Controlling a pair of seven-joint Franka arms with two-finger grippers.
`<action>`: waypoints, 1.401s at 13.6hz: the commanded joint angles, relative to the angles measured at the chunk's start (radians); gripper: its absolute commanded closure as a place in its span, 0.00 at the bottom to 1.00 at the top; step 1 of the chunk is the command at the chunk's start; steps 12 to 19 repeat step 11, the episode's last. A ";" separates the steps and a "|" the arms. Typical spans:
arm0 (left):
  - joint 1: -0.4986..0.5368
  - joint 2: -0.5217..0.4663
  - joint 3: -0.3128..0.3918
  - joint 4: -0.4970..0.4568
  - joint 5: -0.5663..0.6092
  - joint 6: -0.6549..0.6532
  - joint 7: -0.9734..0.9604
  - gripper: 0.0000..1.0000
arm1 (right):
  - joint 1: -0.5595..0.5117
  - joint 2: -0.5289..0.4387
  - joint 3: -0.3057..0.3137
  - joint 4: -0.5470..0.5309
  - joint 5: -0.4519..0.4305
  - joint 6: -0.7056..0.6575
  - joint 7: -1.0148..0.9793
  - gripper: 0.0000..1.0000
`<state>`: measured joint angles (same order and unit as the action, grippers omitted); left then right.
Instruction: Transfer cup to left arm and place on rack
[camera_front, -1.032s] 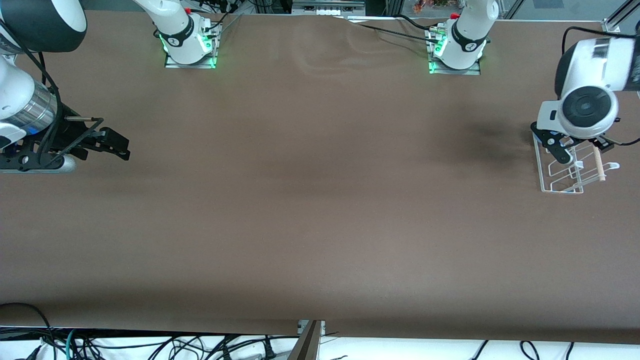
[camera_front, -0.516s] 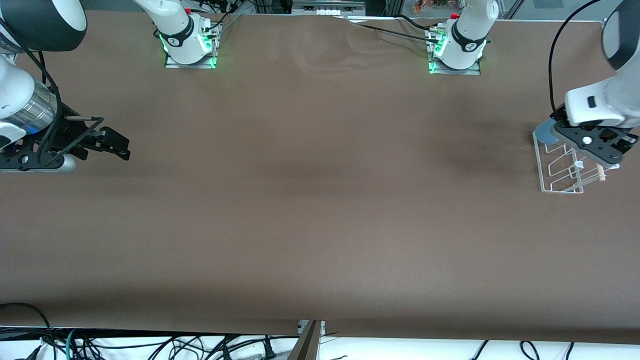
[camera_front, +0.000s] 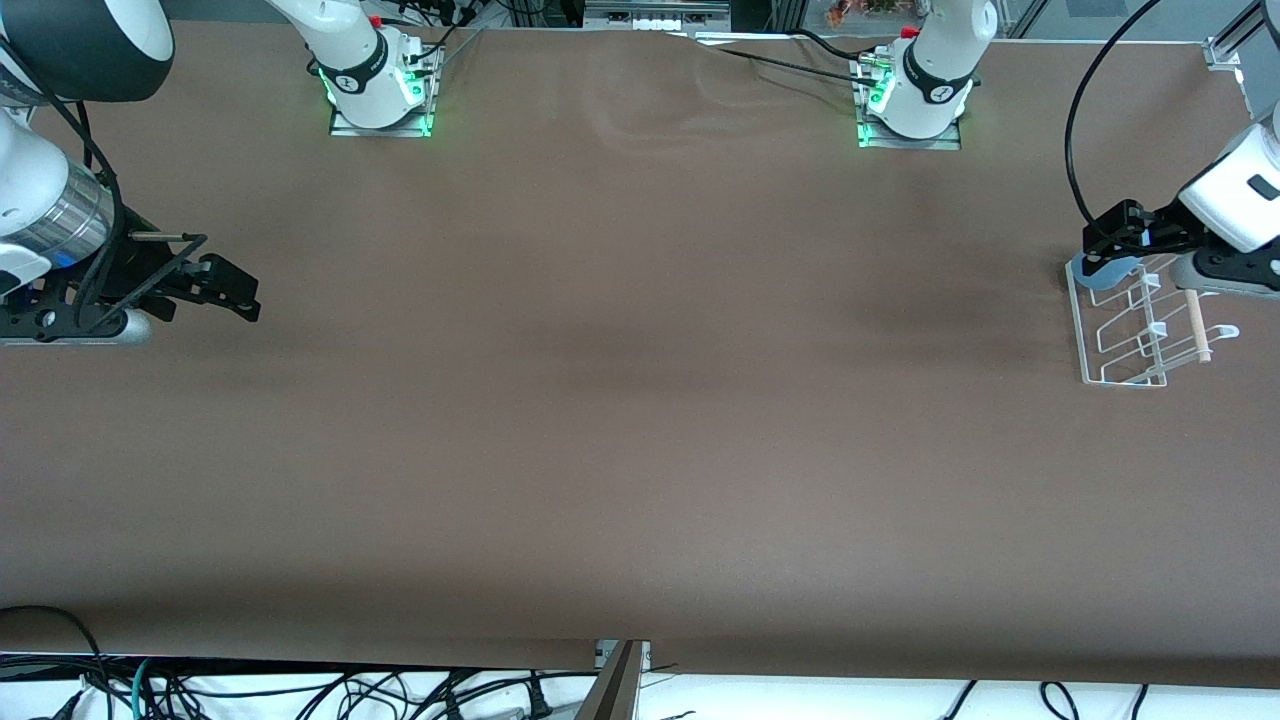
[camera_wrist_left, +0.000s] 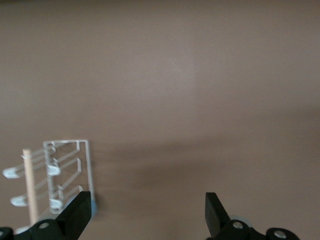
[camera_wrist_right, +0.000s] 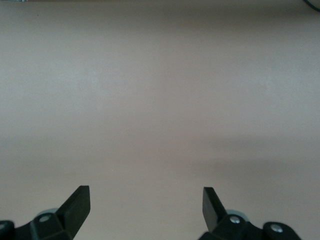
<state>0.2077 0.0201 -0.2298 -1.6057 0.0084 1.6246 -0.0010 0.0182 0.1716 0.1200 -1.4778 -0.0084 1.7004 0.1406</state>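
Note:
The light-blue cup (camera_front: 1100, 273) rests on the white wire rack (camera_front: 1122, 380), at the rack's end farther from the front camera. Only a sliver of the cup (camera_wrist_left: 93, 206) shows in the left wrist view, beside the rack (camera_wrist_left: 89, 165). My left gripper (camera_front: 1108, 238) is open and empty, high in the air beside the rack, on its side toward the table's middle, and does not touch the cup. In its own view the left gripper (camera_wrist_left: 148, 210) shows only bare table between its fingers. My right gripper (camera_front: 236, 292) waits open and empty at the right arm's end of the table, and its own view (camera_wrist_right: 146, 205) shows bare table.
The rack's wooden dowel rail (camera_front: 1196, 327) lies along its side toward the table's end. The two arm bases (camera_front: 378, 92) (camera_front: 912, 100) stand along the table's edge farthest from the front camera. A black cable (camera_front: 1078, 140) loops above the left gripper.
The left gripper has moved up and toward the table's middle. The cup, hidden a second ago, now shows resting on the rack. The right arm has not moved.

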 joint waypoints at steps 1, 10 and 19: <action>-0.067 0.006 0.092 0.049 -0.092 -0.046 -0.161 0.00 | -0.010 -0.015 0.010 -0.001 0.011 0.011 0.002 0.01; -0.070 0.115 0.079 0.207 -0.084 -0.166 -0.162 0.00 | -0.010 -0.015 0.010 -0.001 0.011 0.016 0.001 0.01; -0.071 0.115 0.078 0.207 -0.084 -0.166 -0.162 0.00 | -0.010 -0.015 0.010 -0.001 0.011 0.016 0.001 0.01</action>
